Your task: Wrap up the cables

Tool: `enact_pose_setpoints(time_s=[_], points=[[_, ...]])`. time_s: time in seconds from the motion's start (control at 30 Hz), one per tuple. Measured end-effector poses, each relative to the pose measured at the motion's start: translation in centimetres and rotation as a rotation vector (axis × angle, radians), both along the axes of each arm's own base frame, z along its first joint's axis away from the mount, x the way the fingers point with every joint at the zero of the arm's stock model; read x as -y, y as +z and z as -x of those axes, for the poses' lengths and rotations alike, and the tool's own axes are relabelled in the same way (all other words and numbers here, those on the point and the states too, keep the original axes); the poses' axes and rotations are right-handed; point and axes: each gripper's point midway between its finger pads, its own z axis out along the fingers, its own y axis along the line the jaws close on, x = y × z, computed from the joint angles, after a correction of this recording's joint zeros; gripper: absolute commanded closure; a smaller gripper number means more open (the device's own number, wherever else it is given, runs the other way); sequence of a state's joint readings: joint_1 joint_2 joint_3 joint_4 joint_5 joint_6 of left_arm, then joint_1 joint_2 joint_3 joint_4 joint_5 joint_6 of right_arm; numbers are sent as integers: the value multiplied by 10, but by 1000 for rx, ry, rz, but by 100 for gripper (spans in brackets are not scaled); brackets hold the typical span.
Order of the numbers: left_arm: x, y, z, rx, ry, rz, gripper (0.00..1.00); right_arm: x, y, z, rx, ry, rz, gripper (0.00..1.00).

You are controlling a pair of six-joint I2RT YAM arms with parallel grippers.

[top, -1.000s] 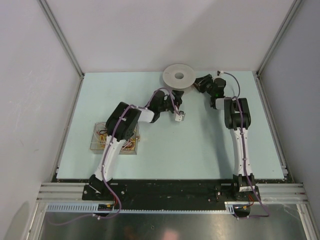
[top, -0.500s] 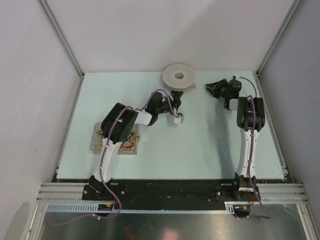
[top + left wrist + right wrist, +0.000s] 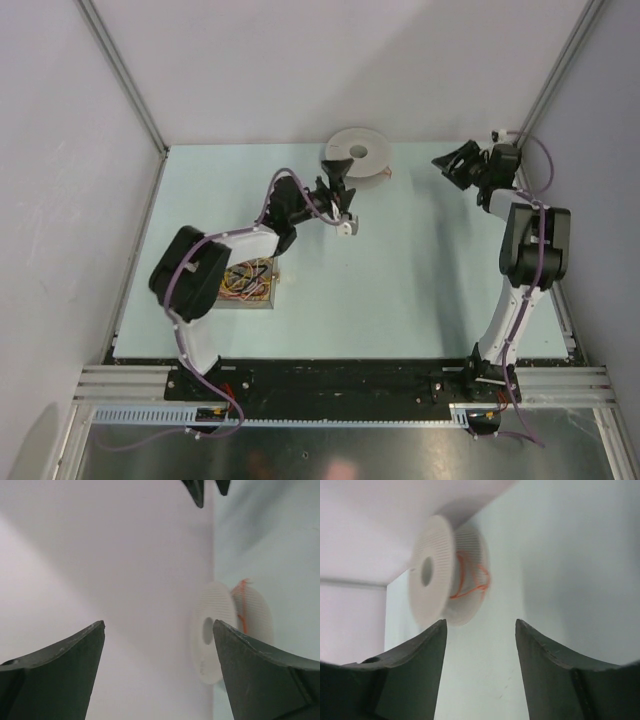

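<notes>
A white perforated spool (image 3: 358, 152) lies at the back of the table, with a thin orange cable (image 3: 468, 581) wound loosely round its core. The spool also shows in the left wrist view (image 3: 212, 639), the orange cable (image 3: 243, 606) on it. More cables (image 3: 247, 280), yellow, orange and red, lie tangled in a clear box at the left. My left gripper (image 3: 335, 180) is open and empty just in front of the spool. My right gripper (image 3: 452, 166) is open and empty, to the right of the spool and apart from it.
The clear box (image 3: 262, 304) stands by the left arm's elbow. The enclosure's back wall rises right behind the spool. The right wall stands close to the right arm (image 3: 528, 245).
The left arm's elbow swung left, uncovering the box of cables, and its gripper moved up to the spool. The right gripper moved right, away from the spool.
</notes>
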State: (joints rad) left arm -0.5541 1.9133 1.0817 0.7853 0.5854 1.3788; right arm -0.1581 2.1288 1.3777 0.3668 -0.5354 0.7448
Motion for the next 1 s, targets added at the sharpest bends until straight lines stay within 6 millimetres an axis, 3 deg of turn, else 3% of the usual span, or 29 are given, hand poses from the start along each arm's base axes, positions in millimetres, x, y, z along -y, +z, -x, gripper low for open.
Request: enact_pose_setpoints(time_s=[0.13,0.3,0.43,0.53,0.6,0.7,0.9,1.0], points=[[-20,66,8,-9,68,113,1,-8,75,20,135,76,105,30],[-59,144,8,-121,238,272,1,-22,175,61,350,163,269,21],[-94,198,-11,-305,415,397,1,-27,226,97,469,201,408,12],[-134,221,-17,-475,546,487,1,-28,244,122,511,220,523,8],[-159,217,-13,-591,617,527,1,-26,246,133,508,224,589,4],[-196,182,3,-813,744,579,0,-16,234,149,470,221,669,1],[-240,62,48,-1208,999,583,0,-2,160,187,302,244,718,1],[-248,21,67,-1323,1082,550,1,-5,123,212,223,274,704,1]])
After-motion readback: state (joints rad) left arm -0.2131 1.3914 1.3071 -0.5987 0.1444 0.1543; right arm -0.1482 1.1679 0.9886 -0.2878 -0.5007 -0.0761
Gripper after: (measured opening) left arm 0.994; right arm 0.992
